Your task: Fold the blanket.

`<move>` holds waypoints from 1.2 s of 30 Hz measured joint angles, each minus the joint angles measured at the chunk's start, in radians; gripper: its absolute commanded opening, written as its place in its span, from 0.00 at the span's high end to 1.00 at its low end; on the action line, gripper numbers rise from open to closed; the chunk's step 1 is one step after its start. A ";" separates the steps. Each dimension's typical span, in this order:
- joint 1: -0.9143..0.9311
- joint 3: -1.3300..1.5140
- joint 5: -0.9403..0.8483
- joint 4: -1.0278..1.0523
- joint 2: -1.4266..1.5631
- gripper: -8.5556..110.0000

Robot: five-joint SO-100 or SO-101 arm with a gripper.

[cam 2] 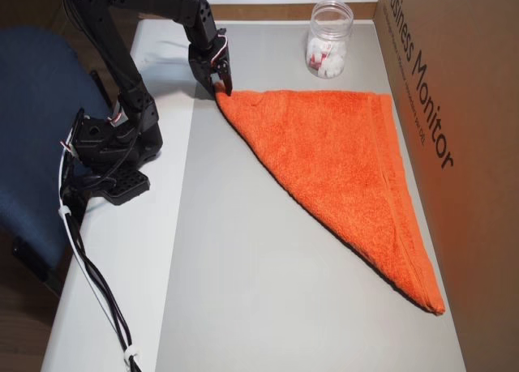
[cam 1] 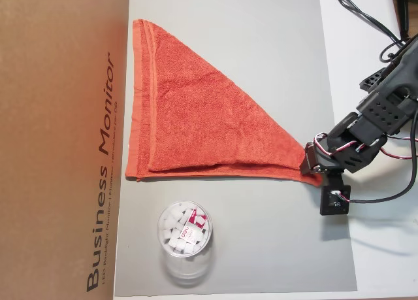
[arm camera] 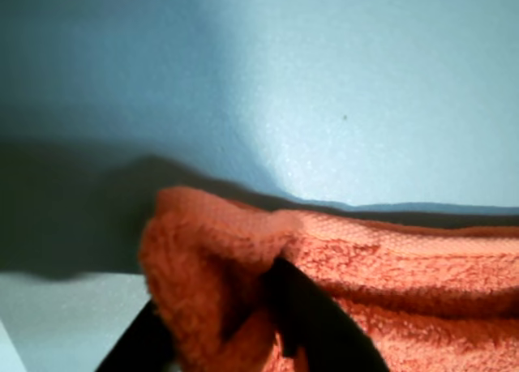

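The blanket (cam 1: 202, 123) is an orange-red terry towel folded into a triangle on the grey mat (cam 1: 274, 58). Its woven band runs along the edge by the cardboard box. In the other overhead view the blanket (cam 2: 340, 161) tapers to a point at the upper left. My gripper (cam 1: 312, 166) is at that pointed corner, shut on the cloth. In the wrist view the corner of the blanket (arm camera: 381, 267) bunches between the black fingers (arm camera: 320, 323), with my gripper (arm camera: 231, 344) low above the mat.
A brown cardboard box (cam 1: 62, 136) printed "Business Monitor" borders the mat on the band side. A clear plastic jar (cam 1: 185, 238) with white pieces stands on the mat near one of the blanket's shorter edges. The arm's base (cam 2: 109, 149) sits beside the mat, cables trailing.
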 measured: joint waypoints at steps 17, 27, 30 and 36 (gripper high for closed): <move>-0.003 -0.014 0.123 0.021 0.006 0.93; -0.089 -0.012 0.144 0.160 0.152 0.93; -0.095 -0.012 0.144 0.187 0.189 0.93; -0.121 -0.009 0.149 0.219 0.278 0.93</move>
